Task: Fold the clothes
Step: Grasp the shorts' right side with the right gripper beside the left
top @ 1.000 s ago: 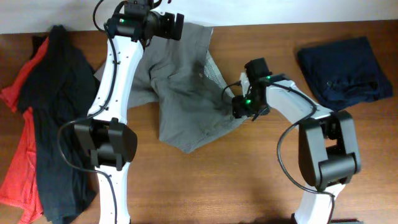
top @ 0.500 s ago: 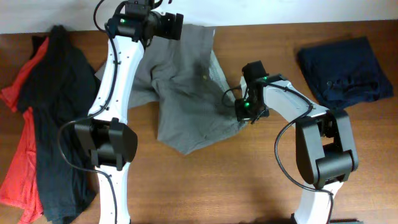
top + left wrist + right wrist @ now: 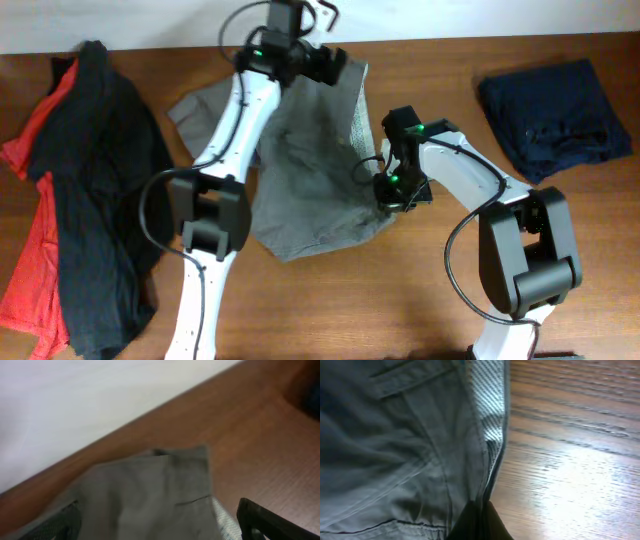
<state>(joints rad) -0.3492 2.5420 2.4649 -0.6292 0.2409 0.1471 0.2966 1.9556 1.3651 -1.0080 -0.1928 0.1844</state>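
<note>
On table (image 3: 330, 310), four garments (image 3: 100, 150); right pincer (image 3: 480, 519) clamps shorts (image 3: 310, 170), left pincer (image 3: 343, 66) apart.

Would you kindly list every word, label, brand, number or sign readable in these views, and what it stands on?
None can be read in any view. The taupe cotton shorts, the folded navy garment, the black garment and the brown wooden table show no print or lettered tag.
</note>
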